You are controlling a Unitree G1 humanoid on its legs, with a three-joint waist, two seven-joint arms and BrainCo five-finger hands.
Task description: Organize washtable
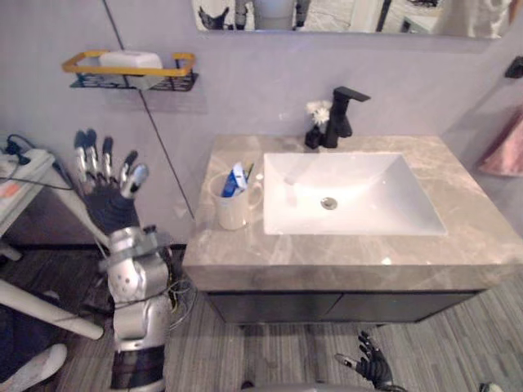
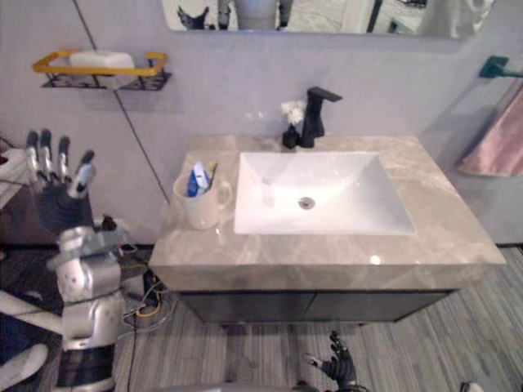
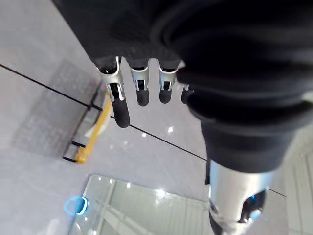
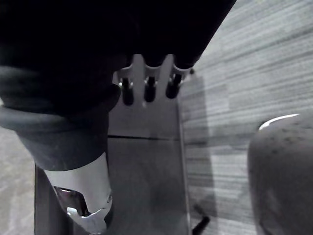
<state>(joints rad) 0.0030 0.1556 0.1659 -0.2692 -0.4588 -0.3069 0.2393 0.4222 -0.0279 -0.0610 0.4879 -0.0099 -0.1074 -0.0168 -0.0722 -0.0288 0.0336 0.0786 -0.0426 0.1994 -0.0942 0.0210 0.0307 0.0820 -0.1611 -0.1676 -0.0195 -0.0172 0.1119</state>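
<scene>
**Left eye view.**
- Cup (image 1: 233, 206): cream, with a handle, standing upright at the left end of the surface (image 1: 327, 260), just beside the rim of the sink (image 1: 384, 192). A blue tube (image 1: 234, 180) is leaning out of its mouth, slanting up and to the right.
- Left hand (image 1: 106, 184): hovering raised beyond the surface's left edge, fingers straight and spread, holding nothing. The cup is sitting to its right and lower. This hand is judged much the nearer for any reach.
- Right hand (image 1: 372, 365): hanging low in front of the cabinet, fingers loosely splayed, carrying nothing.

**Right eye view.**
- Faucet (image 2: 315, 114) and flower vase (image 2: 288, 126): standing side by side behind the sink, well apart from the cup.

**Left wrist view.**
- Fingers (image 3: 120, 105): pointing straight out toward the wall, gripping nothing. The wall shelf (image 3: 95, 127) is showing past them.

**Right wrist view.**
- Fingers (image 4: 149, 90): hanging relaxed over the floor (image 4: 254, 73), enclosing nothing.
</scene>
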